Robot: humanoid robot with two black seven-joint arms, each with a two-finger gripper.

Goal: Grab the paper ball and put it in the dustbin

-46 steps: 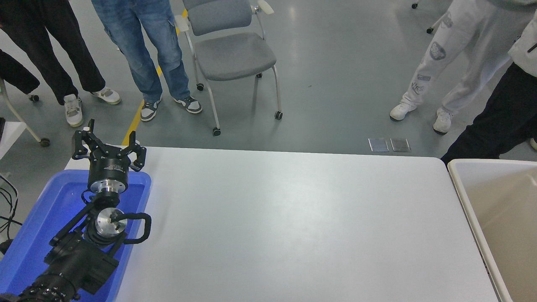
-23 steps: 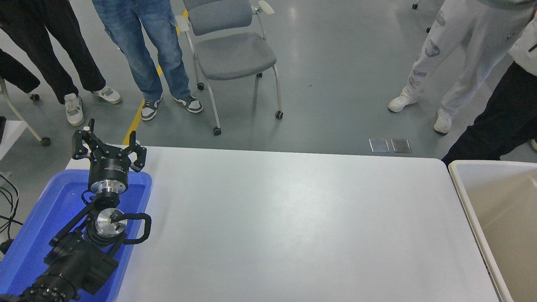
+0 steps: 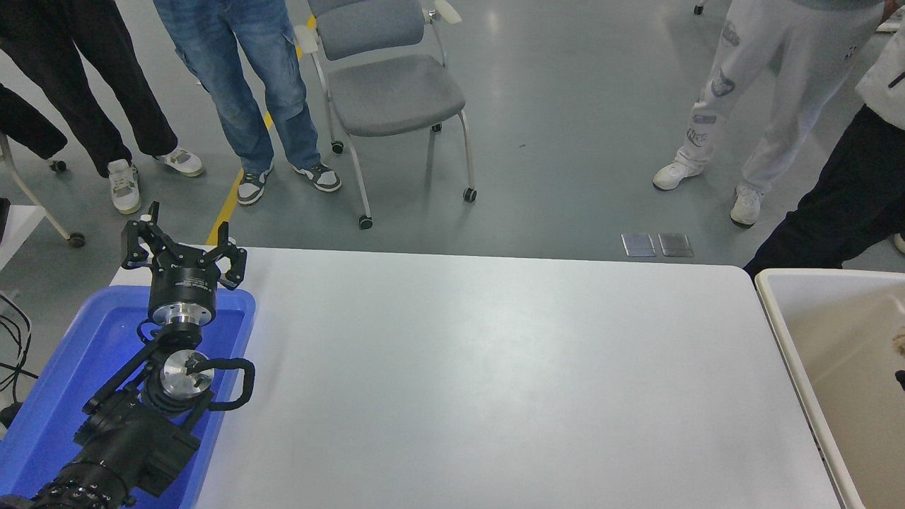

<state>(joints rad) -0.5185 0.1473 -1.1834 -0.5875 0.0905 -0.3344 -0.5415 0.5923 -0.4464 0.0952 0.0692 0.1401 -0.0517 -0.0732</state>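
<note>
The cream-beige dustbin [image 3: 780, 311] stands at the table's right end, cut off by the picture's edge. A small tan, lumpy piece that looks like the paper ball [image 3: 899, 344] shows at the right edge, over the bin's inside. Just below it a small black tip [image 3: 901, 379] pokes in, seemingly part of my right gripper; the rest is out of view. My left gripper [image 3: 182, 239] is parked at the lower left above the blue tray, open and empty.
A bright blue shallow tray [image 3: 63, 382] lies under my left arm at the table's left end. A grey wheeled chair [image 3: 392, 88] and several people's legs stand on the floor beyond the table's far edge.
A tan piece and a black tip have come into view at the right edge over the bin. The person in pale trousers has shifted. My left arm has not moved.
</note>
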